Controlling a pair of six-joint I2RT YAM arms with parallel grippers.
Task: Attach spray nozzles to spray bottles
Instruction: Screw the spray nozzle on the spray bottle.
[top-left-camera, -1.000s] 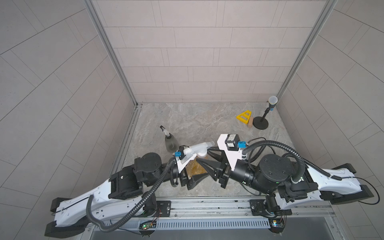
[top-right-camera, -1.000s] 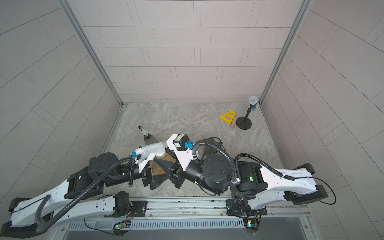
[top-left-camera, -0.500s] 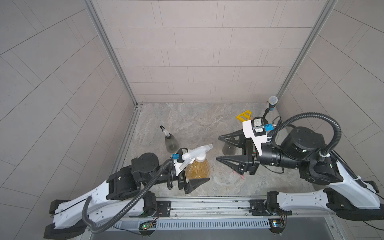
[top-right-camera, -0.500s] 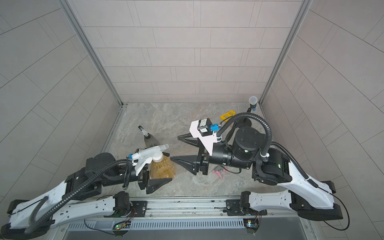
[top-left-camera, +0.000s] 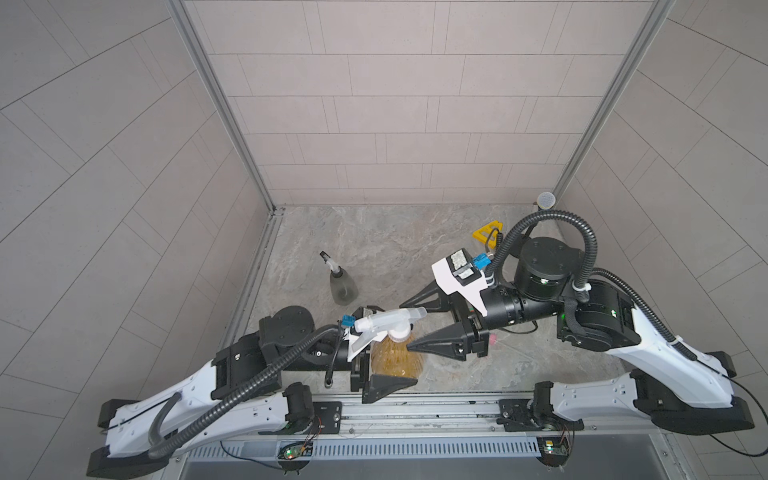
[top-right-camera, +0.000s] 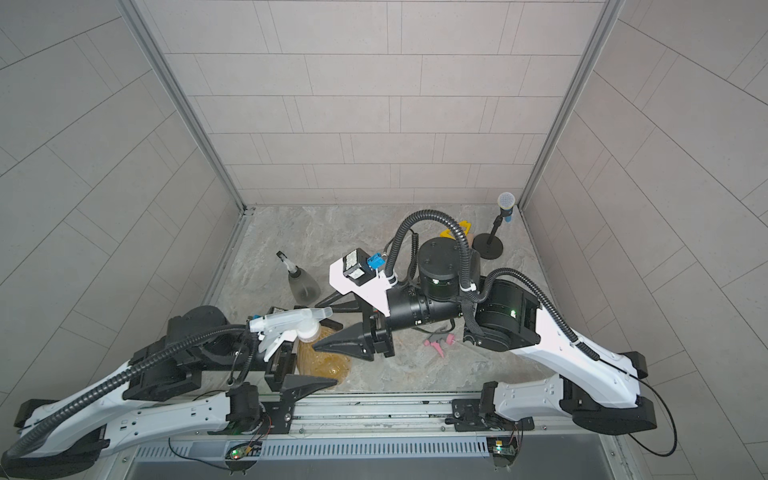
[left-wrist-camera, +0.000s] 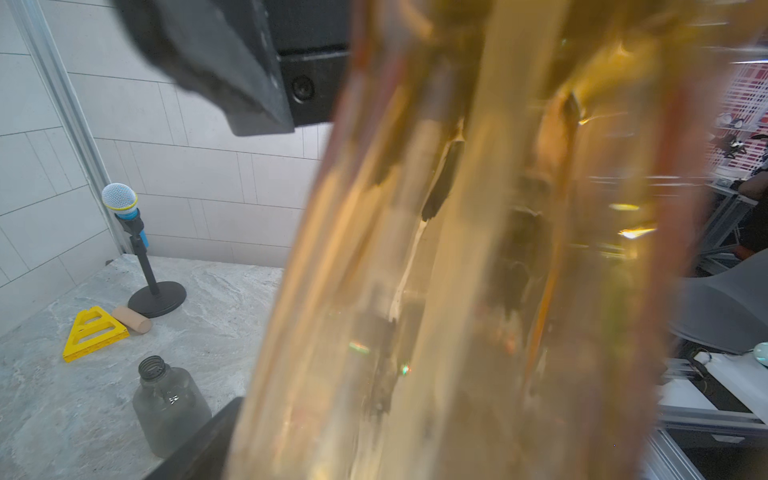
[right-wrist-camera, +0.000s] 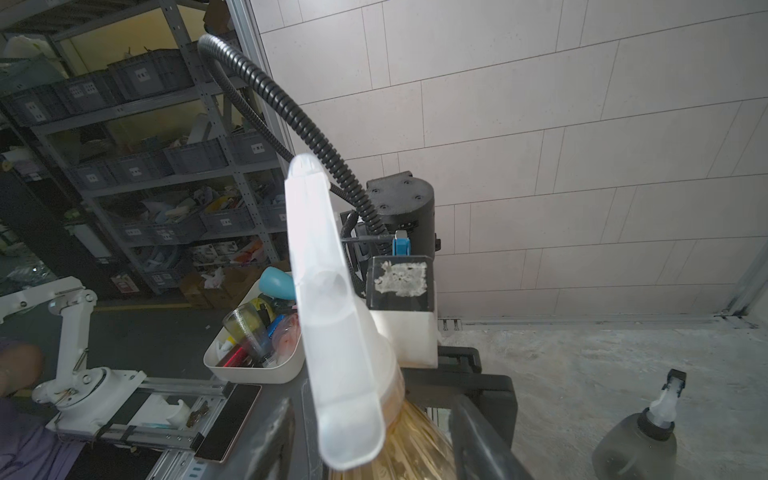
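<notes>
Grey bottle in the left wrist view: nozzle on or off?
Off. The smoky grey bottle stands upright, its threaded neck bare and open, with no sprayer head on it.

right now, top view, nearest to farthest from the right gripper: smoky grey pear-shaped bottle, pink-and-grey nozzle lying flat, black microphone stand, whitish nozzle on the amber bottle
1. Translucent whitish trigger nozzle on the amber-orange bottle: between the open jaws of the right gripper.
2. Smoky grey pear-shaped bottle: just behind it.
3. Pink-and-grey nozzle: on the table, below the right arm.
4. Black microphone stand: back right corner.
</notes>
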